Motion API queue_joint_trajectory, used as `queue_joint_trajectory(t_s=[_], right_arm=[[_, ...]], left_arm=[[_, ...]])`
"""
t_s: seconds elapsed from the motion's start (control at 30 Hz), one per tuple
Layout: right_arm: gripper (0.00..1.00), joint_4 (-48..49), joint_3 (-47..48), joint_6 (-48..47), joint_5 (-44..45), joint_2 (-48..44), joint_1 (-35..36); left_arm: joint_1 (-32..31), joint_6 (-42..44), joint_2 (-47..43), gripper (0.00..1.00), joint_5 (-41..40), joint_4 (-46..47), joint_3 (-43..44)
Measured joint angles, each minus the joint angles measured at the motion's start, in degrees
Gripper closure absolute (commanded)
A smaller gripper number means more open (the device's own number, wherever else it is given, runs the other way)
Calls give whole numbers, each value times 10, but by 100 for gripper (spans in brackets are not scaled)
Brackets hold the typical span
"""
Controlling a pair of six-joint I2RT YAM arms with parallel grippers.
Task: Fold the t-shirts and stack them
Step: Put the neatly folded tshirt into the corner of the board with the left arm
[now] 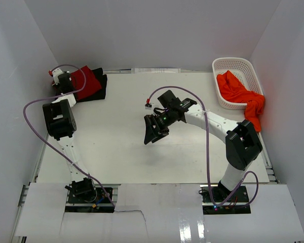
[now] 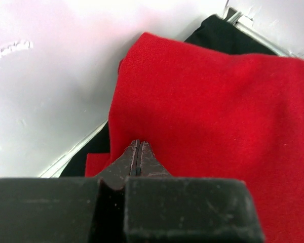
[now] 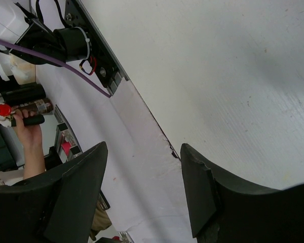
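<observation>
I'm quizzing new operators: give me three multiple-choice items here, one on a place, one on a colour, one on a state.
1. Where is the orange-red shirt? A. spread flat mid-table B. draped over the basket rim C. folded
2. What colour is the shirt under the dark red shirt? A. black B. blue C. white
3. How is the right gripper? A. shut on cloth B. open, empty C. out of view
Key: B, it hangs over the rim; A, the black shirt shows beneath its edges; B, its fingers stand apart with nothing between.

No readable text, label or number anywhere — none.
</observation>
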Motion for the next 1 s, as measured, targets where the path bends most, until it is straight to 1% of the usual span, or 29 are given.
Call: queue_joint_trajectory(t_s=[0.23, 0.37, 0.5, 0.6, 0.73, 0.83, 0.87, 0.9, 1.0], right_arm=[[34, 0, 0, 0, 0, 0, 4], [34, 4, -1, 1, 0, 0, 7], [34, 11, -7, 2, 0, 0, 11], [34, 21, -16, 4, 0, -1, 14], [34, 24, -23, 3, 4, -3, 16], [32, 24, -23, 2, 14, -13, 16], [32, 25, -23, 1, 19, -20, 16], [31, 26, -23, 1, 23, -27, 16], [29, 29, -23, 0, 35, -55, 16]], left_arm=[[2, -9, 0, 100, 8, 3, -3], [2, -20, -19, 100, 38, 2, -23], [-2, -47, -61, 100, 70, -7, -45], [-19, -51, -108, 100, 58, -27, -47], [-65, -52, -180, 100, 29, -66, -32], [-95, -59, -250, 90, 33, -98, -42], [-102, -60, -283, 82, 40, -112, -57], [-105, -61, -312, 57, 49, -124, -71], [-99, -70, -407, 31, 79, -165, -108]])
